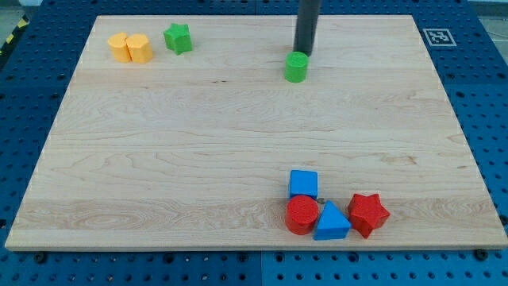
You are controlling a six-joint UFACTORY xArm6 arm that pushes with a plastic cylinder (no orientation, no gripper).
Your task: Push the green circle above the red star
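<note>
Clawless as this arm is, there is nothing to release or clench: it ends in a straight dark rod, and the rod's lower end, which the rig calls my tip (302, 54), stands just behind the green circle (296, 67) on the side toward the view's top, touching it or very nearly so; the exact contact cannot be made out.

Largest in the scene is the wooden board (198, 143), lying on a blue perforated table (492, 95). Near the view's bottom, right of centre, four blocks crowd together: a blue square (303, 183), a red circle (302, 214), a blue triangle (331, 222) and, at the cluster's right, the red star (367, 214). At the view's top left sit two orange blocks (130, 48) side by side, their shapes unclear, with a green star (178, 37) just to their right.

The green circle is near the view's top, well apart from the red star and somewhat left of it. It must travel down and rightward, stopping in the bare wood above the star.

The likely trouble is twofold. A round block may roll off the rod's side if the push is off-centre, drifting toward the blue square instead. Pushed too far, it could knock the star or scatter the crowded cluster.

The rod's upper part is cut off by the view's top edge, and a black-and-white marker (437, 36) sits at the board's top right corner.
</note>
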